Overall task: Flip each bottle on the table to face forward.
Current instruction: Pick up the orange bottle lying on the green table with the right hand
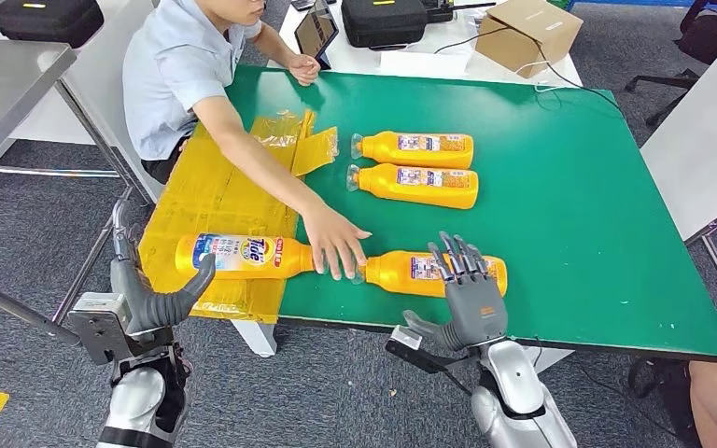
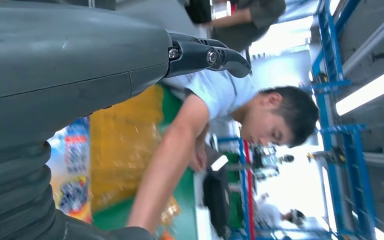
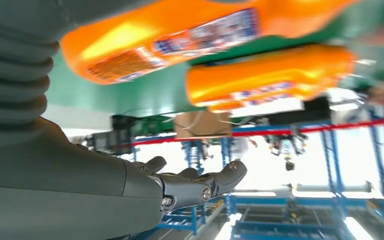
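Several orange bottles lie on their sides on the green table (image 1: pixel 560 205). Two lie side by side at the middle back (image 1: pixel 413 147) (image 1: pixel 414 185). A third bottle (image 1: pixel 411 273) lies near the front edge, and my right hand (image 1: pixel 470 291) is raised just in front of it with fingers spread, holding nothing. A fourth bottle (image 1: pixel 243 254) shows its Tide label and lies on yellow plastic at the left. My left hand (image 1: pixel 154 297) is open by its base, thumb close to it. The right wrist view shows two bottles (image 3: pixel 180 35) (image 3: pixel 270 75) beyond the fingers (image 3: pixel 200 186).
A person (image 1: pixel 182 65) sits at the table's left side; their hand (image 1: pixel 336 245) rests between the necks of the two front bottles. Yellow plastic sheet (image 1: pixel 215 191) covers the left edge. A cardboard box (image 1: pixel 527 33) and black cases stand on a white table behind.
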Robot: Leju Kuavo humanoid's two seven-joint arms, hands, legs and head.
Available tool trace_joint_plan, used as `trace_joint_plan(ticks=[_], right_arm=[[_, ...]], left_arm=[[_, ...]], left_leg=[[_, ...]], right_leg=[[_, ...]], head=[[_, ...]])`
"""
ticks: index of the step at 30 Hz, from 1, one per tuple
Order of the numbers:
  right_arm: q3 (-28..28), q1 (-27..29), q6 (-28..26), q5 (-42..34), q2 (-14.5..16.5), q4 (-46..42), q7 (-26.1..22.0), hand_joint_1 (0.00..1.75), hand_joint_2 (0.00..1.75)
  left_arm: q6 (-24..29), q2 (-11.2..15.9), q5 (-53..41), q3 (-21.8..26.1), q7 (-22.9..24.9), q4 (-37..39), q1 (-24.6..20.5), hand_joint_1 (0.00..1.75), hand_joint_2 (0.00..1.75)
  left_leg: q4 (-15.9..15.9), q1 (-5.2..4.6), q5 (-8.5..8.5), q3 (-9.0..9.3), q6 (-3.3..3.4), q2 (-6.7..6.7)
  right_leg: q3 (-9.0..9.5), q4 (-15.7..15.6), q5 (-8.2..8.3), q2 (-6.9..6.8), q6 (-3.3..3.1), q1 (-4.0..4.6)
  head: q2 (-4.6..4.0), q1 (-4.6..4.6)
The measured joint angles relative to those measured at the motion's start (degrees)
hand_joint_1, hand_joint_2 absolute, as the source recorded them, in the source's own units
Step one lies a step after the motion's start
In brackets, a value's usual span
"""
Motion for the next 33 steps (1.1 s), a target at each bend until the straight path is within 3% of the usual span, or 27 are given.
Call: trace_joint_plan(ticks=[16, 20, 26, 33], right_arm=[[-2.7, -0.5, 3.2, 0.3, -1.4, 0.3, 2.4, 0.0, 1.75], [-4.9, -4.8, 8.2, -6.4, -2.3, 9.6, 2.7, 0.0, 1.75], [-5.4, -7.0, 8.4, -6.4, -2.7, 14.5, 3.0, 0.0, 1.75], [-5.8, -9.8, 9.0, -4.3, -3.4, 18.0, 7.0, 0.0, 1.75]], left_arm=[[0.7, -0.3, -2.1, 0.3, 1.6, -0.9, 1.6, 0.0, 1.75], [-0.8, -0.3, -1.3, -0.1, 3.4, -0.2, 1.3, 0.0, 1.75], [-1.0, -0.3, -1.1, -0.4, 3.5, 0.3, 0.8, 0.0, 1.75], [-1.7, -0.2, -0.5, -0.6, 4.5, 0.4, 0.8, 0.0, 1.75]], left_leg=[[0.0, 0.05, 0.01, 0.01, -0.02, 0.01], [0.0, 0.03, 0.02, 0.01, 0.01, 0.0], [0.0, 0.03, 0.02, 0.01, 0.0, 0.02], [0.0, 0.05, 0.02, 0.02, 0.0, 0.01]], right_leg=[[-0.01, 0.0, -0.01, 0.0, -0.02, 0.11], [0.0, 0.0, 0.01, 0.0, 0.01, 0.03], [-0.01, 0.0, 0.02, 0.01, 0.01, 0.04], [0.0, 0.0, 0.01, 0.0, 0.0, 0.07]], head=[[0.0, -0.01], [0.0, -0.01], [0.0, -0.01], [0.0, 0.0]])
